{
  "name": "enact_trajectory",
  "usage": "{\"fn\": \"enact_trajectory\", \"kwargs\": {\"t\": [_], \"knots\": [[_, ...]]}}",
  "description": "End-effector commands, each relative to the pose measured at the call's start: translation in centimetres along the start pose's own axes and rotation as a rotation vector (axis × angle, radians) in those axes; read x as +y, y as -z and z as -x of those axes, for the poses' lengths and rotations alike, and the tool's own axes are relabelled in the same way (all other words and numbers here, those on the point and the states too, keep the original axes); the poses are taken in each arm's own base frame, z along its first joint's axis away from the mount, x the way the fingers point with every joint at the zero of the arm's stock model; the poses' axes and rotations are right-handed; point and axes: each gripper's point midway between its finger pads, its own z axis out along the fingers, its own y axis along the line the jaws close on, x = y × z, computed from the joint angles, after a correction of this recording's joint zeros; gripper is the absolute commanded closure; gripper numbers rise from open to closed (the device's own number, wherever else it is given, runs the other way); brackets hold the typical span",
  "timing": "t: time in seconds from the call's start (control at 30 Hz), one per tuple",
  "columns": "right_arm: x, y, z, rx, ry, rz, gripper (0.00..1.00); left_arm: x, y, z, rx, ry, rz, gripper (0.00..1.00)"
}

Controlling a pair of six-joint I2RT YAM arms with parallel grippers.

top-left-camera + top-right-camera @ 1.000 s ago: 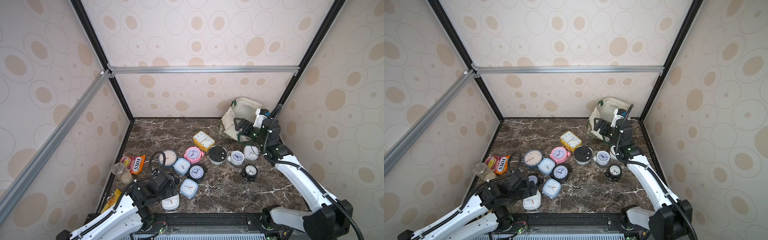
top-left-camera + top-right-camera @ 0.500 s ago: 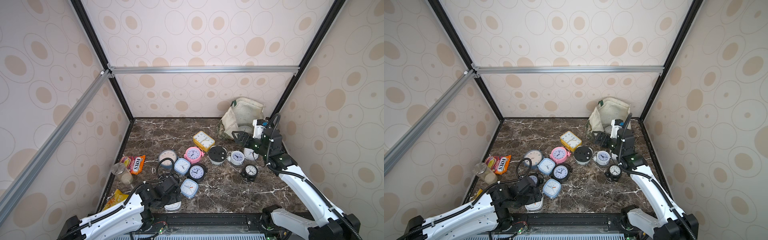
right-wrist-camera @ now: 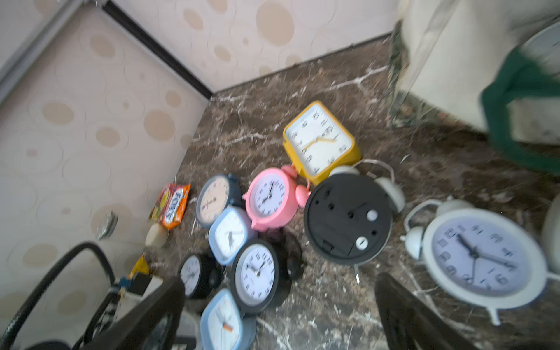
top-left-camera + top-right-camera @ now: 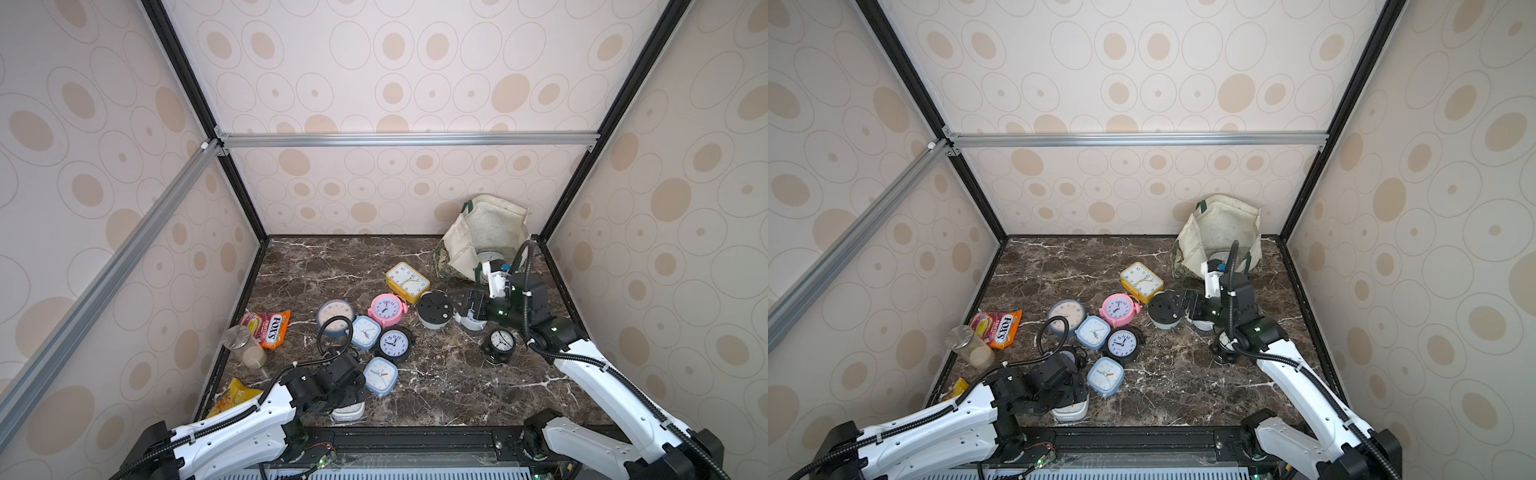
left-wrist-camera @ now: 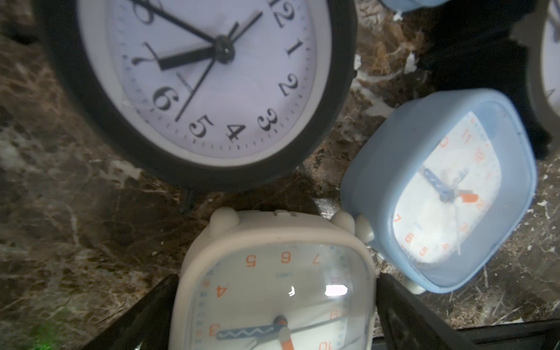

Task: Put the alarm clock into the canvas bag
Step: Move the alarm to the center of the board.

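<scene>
I am reading the left gripper [image 5: 277, 306] as spread, one jaw standing on either side of the white clock [image 5: 272, 272]. Whether they are touching it I cannot tell. That clock is lying face up at the near edge of the table [image 4: 436, 374], left of centre. The right gripper [image 3: 278, 315] is hovering spread and empty, just right of the face-down clock [image 4: 434, 309]. The bag [image 4: 486, 224] is sitting open in the far right corner, with a round clock [image 4: 485, 257] lying inside.
</scene>
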Motion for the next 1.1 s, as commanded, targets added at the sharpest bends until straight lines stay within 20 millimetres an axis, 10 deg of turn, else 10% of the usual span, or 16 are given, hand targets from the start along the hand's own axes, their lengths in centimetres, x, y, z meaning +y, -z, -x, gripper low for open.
{"fn": "enact_trajectory", "kwargs": {"t": [0.0,0.33,0.6,1.07], "knots": [[0.6,0.2,-6.1,0.208,0.075,-0.003,0.0,0.8,-0.5,-0.4,0.002,-0.01,0.032,0.02],[3.0,2.9,-14.9,0.462,0.075,0.182,0.1,0.2,-0.1,0.1,-0.026,0.019,-0.012,0.02],[4.7,3.0,-22.7,0.682,0.136,0.222,0.49,-0.8,0.2,0.6,-0.04,0.015,-0.041,0.02],[8.5,-3.4,-25.8,0.768,0.207,0.359,0.75,0.2,-0.9,0.7,-0.07,0.07,-0.016,0.07]]}}
